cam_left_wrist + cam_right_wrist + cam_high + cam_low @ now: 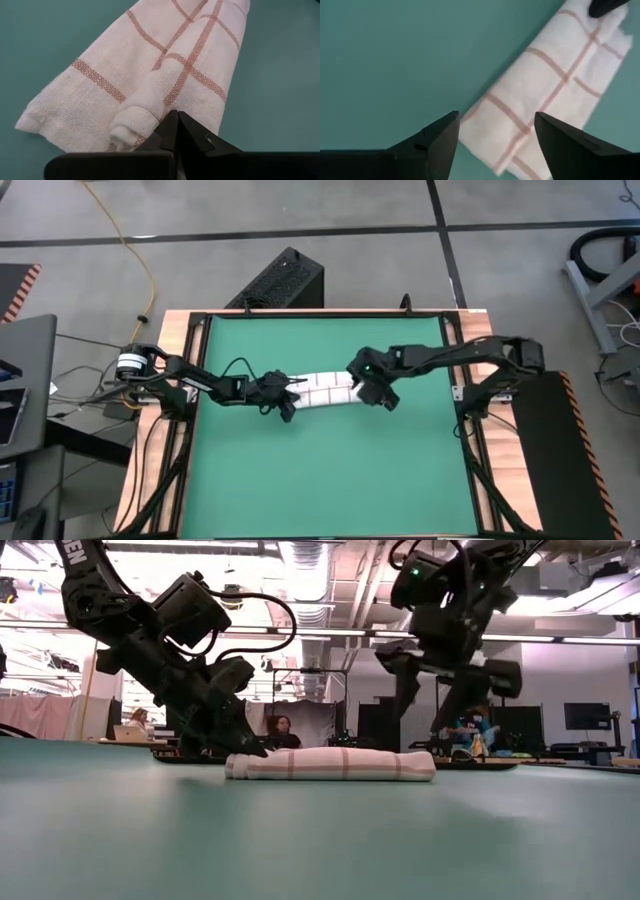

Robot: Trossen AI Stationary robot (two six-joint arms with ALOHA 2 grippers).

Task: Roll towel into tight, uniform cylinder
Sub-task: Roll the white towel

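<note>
The towel (pixel 325 392), white with thin red lines, lies folded into a long flat strip on the green mat (pixel 320 480), its length running left to right. The low view shows the towel (pixel 335 764) resting flat on the mat. My left gripper (pixel 288 402) is shut at the strip's left end. In its own wrist view, my left gripper (pixel 176 120) shows its tips closed over the loose cloth end. My right gripper (pixel 430 705) hangs open above the strip's right end, clear of it. The right wrist view has the towel (pixel 555 95) below and beyond my right gripper (pixel 495 135). My left gripper sets its shut fingertips (pixel 172 131) on the towel's left end (pixel 135 125), where the cloth curls into a small fold. The fingers slant down from the table's left side, along the strip. The towel stays lying on the mat (pixel 120 810); nothing is lifted.
A black box (pixel 285 280) stands on the floor beyond the table's far edge. The mat's dark frame (pixel 195 380) borders it left and right. People (pixel 280 730) sit in the room behind. Bare mat stretches toward the near edge.
</note>
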